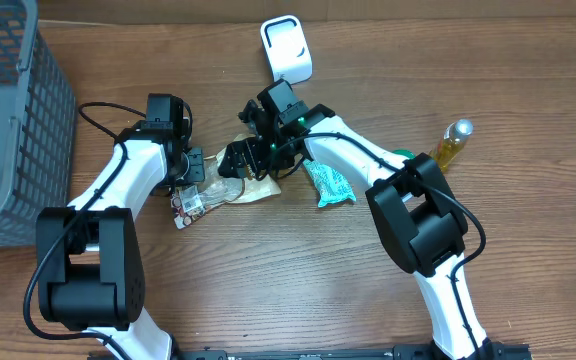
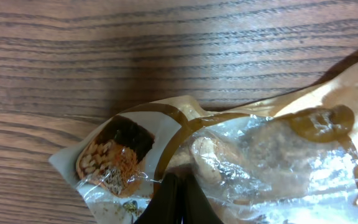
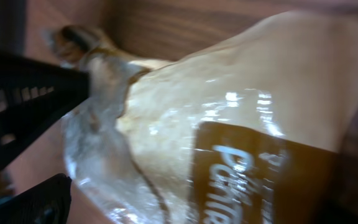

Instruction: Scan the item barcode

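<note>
While the left gripper [image 1: 196,173] was clamped shut on the snack packet [image 1: 258,192], which extended ahead of it on the table [image 1: 308,295], the right gripper [image 1: 234,160] stood wide open at the packet's far end.

Basket [image 1: 8,130]: cut off at 9 o'clock in the overhead view.
Snack packet [image 1: 246,190]: middle hidden under both grippers overhead; runs off the left wrist view at 3 and 6 o'clock.
Packet lettering [image 3: 229,180]: blurred, cropped at 6 o'clock.
Left gripper [image 2: 176,198]: only a dark tip shows.
Right gripper [image 3: 73,134]: fingers blurred, cropped at 9 o'clock.
</note>
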Robot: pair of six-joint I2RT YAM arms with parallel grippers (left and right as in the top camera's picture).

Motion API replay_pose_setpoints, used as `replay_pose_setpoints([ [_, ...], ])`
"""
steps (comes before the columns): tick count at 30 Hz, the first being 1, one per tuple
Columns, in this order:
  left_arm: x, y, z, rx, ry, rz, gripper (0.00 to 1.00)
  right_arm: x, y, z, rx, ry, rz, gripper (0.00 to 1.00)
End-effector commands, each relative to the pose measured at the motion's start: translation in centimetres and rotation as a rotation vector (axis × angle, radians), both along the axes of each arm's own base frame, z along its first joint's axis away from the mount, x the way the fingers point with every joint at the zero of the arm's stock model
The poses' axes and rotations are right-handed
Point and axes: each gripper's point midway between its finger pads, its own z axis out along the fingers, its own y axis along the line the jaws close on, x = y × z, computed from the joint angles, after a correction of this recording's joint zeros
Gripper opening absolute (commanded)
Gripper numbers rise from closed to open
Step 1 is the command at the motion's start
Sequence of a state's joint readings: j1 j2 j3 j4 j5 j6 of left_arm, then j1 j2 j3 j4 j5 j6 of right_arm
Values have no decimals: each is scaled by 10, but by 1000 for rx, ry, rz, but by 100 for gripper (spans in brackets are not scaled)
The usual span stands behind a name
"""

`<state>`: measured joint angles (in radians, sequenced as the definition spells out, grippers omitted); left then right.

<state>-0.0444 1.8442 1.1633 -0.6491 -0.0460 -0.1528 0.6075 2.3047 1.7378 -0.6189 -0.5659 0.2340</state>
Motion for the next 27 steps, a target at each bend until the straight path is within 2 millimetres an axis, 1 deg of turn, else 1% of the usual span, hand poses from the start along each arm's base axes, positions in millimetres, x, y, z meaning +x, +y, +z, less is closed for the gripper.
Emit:
replay_pose_setpoints([
  [1,-6,3,-11,26,32,-16,4,-31,25,7,134,140,63,100],
  [3,-6,3,-11,26,29,-16,4,-34,33,17,193,173,71,100],
  [5,-6,3,-11,26,28,-16,4,-34,37,22,219,197,58,99],
  [10,-6,3,-11,26,28,-16,4,-30,39,24,228,207,29,98],
  [12,-6,3,-11,26,29,-16,4,-30,40,23,228,209,28,95],
  [15,-6,3,-11,26,29,-16,4,-28,40,18,222,214,16,91],
  [17,-6,3,-11,26,29,-16,4,-24,38,7,193,231,-27,90],
  [21,-6,3,-11,26,30,-16,4,-23,39,-7,186,250,-44,86],
  [24,-7,3,-11,26,35,-16,4,-20,38,-10,175,236,-50,79],
  [27,-8,3,-12,24,38,-16,4,-17,39,-10,179,218,-53,67],
])
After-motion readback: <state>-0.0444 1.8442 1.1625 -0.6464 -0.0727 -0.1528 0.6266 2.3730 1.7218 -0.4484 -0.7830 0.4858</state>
